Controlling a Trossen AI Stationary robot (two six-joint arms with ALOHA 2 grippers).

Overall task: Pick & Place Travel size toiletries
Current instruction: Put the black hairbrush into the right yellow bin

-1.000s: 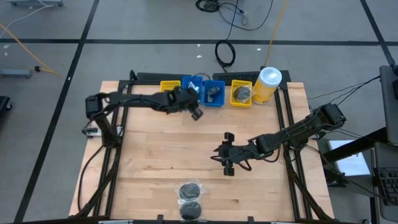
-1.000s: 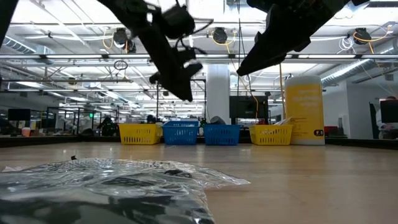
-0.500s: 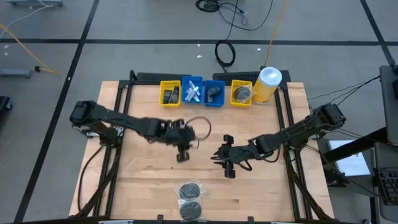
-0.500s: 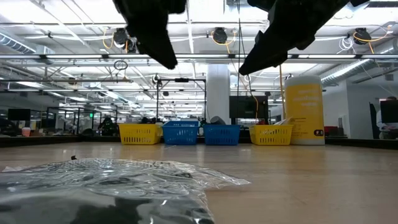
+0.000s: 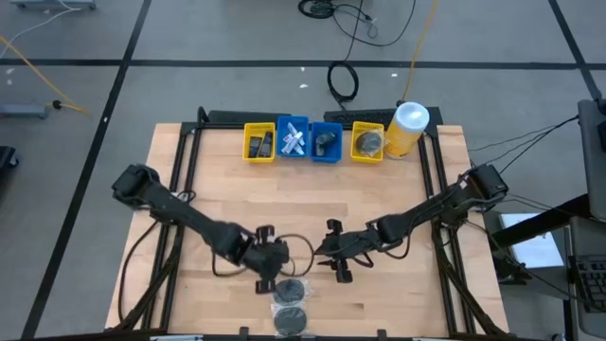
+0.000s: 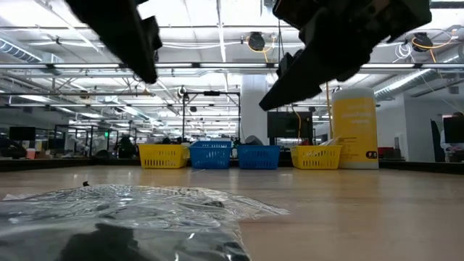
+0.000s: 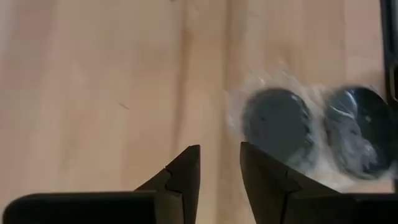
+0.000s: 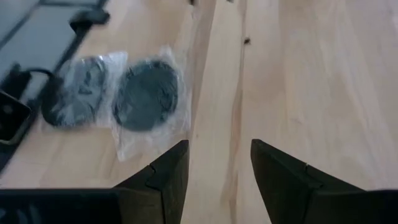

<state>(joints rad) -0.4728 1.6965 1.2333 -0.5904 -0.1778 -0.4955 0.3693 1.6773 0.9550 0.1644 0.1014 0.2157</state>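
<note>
While my left gripper (image 5: 266, 284) hangs empty, fingers slightly parted, just beside the nearer mesh puff (image 5: 291, 290), my right gripper (image 5: 335, 266), also parted, waits farther off.

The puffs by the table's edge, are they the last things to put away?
Looks so. Bottles, tubes and a puff already sit in the bins. Two bagged puffs lie on the table. The left gripper hovers beside them, open and empty; the right gripper waits nearby, open.
</note>
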